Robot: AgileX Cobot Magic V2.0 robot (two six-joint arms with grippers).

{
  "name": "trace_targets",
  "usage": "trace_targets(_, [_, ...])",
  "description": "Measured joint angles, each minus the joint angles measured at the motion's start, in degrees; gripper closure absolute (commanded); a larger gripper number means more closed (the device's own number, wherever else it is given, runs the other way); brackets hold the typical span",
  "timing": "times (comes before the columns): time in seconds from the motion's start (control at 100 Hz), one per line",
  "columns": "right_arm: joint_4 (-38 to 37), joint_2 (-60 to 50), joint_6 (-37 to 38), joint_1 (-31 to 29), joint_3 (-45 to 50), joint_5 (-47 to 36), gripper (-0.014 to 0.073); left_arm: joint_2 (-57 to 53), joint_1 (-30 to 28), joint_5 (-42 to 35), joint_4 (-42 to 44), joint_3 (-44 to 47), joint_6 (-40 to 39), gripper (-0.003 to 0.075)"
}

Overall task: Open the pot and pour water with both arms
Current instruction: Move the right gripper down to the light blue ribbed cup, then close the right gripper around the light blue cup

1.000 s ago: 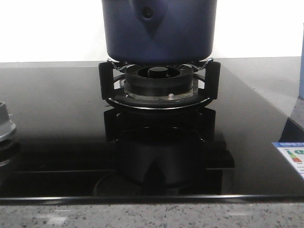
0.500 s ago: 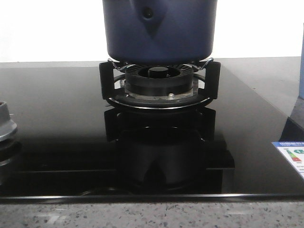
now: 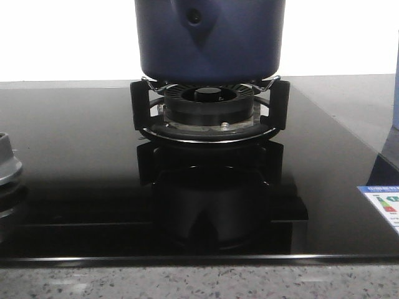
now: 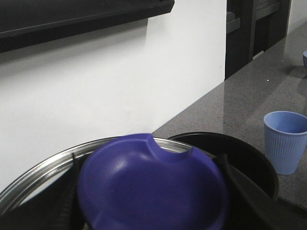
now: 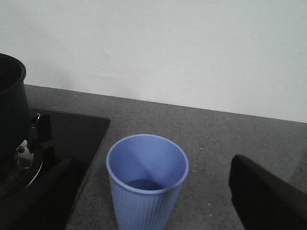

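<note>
The navy-blue pot [image 3: 210, 40] stands on the middle burner [image 3: 209, 106] of the black glass hob; its top is cut off in the front view. In the left wrist view my left gripper [image 4: 151, 191] is shut on the purple knob [image 4: 153, 184] of the steel-rimmed lid [image 4: 43, 172], held beside the pot's open black inside [image 4: 240, 153]. In the right wrist view my right gripper [image 5: 148, 201] is open, its fingers [image 5: 264, 191] standing either side of a light-blue ribbed cup [image 5: 146, 184] without touching it. The pot's side [image 5: 9, 110] shows there too. Neither gripper shows in the front view.
A grey metal burner part [image 3: 7, 165] sits at the hob's left edge. A label sticker [image 3: 381, 202] lies at the right. The cup's edge [image 3: 395, 93] shows at the far right of the grey stone counter [image 5: 230, 139]. A white wall stands behind.
</note>
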State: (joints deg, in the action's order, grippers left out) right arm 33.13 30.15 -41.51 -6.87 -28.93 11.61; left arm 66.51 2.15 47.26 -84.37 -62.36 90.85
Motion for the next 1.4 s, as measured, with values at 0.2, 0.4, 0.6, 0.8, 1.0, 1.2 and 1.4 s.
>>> trace_targets(0.2, [1.13, 0.00, 0.15, 0.00, 0.00, 1.74, 0.0006, 0.00, 0.00, -0.10, -0.72, 0.03, 0.00, 0.0466])
trace_targets(0.4, [1.36, 0.34, 0.19, 0.00, 1.13, 2.58, 0.0007, 0.00, 0.00, 0.13, -2.01, 0.03, 0.00, 0.0466])
trace_targets(0.6, [1.61, 1.38, 0.28, 0.00, 2.46, 2.79, 0.0008, 0.00, 0.00, 0.99, -2.13, 0.03, 0.00, 0.0466])
trace_targets(0.8, [3.06, 1.62, 0.28, 0.00, 2.74, 1.81, 0.0008, 0.00, 0.47, 1.12, -2.22, 0.03, 0.00, 0.0466])
trace_targets(1.0, [3.32, 2.77, 0.28, 0.00, 5.96, -0.29, 0.0008, 0.00, 0.47, 1.12, -2.22, 0.03, 0.00, 0.0466])
trace_targets(1.2, [5.33, 2.77, 0.32, 0.00, 9.76, -4.54, 0.0008, 0.00, 0.47, 1.12, -2.22, 0.03, 0.00, 0.0466])
trace_targets(1.4, [6.20, 3.74, 0.41, 3.25, 10.72, -9.83, 0.0008, 0.00, 0.47, 1.12, -2.22, 0.03, 0.00, 0.0466])
